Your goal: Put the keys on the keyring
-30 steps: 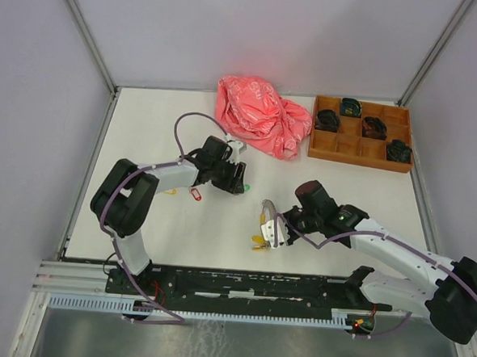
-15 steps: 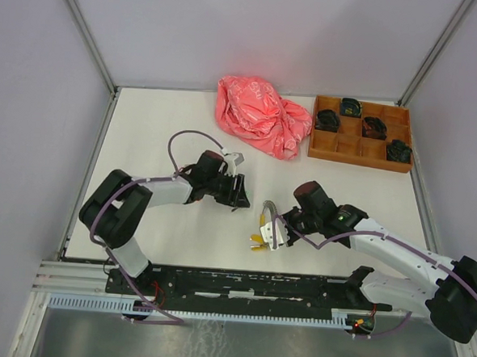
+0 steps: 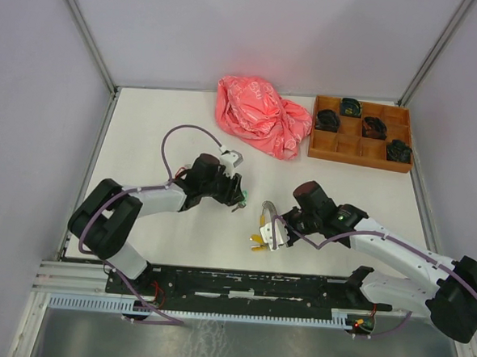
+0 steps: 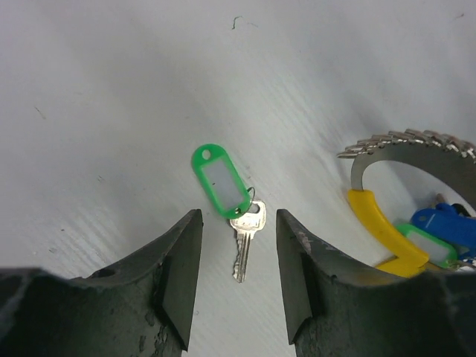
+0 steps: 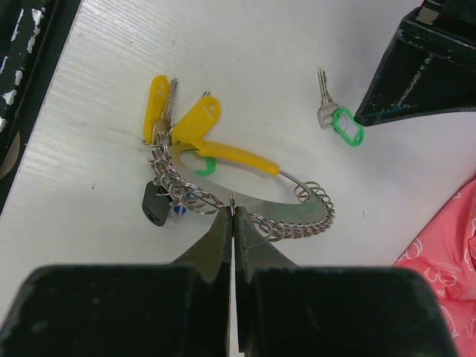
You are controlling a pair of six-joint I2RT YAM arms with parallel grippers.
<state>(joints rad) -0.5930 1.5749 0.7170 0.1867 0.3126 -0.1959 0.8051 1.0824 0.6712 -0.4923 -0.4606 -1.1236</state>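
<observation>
The keyring (image 5: 312,216), a silvery chain-like loop with a yellow band (image 5: 238,158), is held above the white table. It carries two yellow-tagged keys (image 5: 195,119), a green tag, a blue tag and a black fob. My right gripper (image 5: 233,216) is shut on the ring's near edge; it also shows in the top view (image 3: 277,229). A loose key with a green tag (image 4: 222,181) lies flat on the table just ahead of my open, empty left gripper (image 4: 238,290). The ring shows at the right of the left wrist view (image 4: 405,145).
A crumpled pink plastic bag (image 3: 261,117) lies at the back centre. A wooden compartment tray (image 3: 359,150) with small black bundles stands at the back right. The left gripper's finger (image 5: 424,67) sits close to the ring's far side.
My left arm has moved only a little, and its gripper now hangs over the green-tagged key. The right gripper and the ring have not moved.
</observation>
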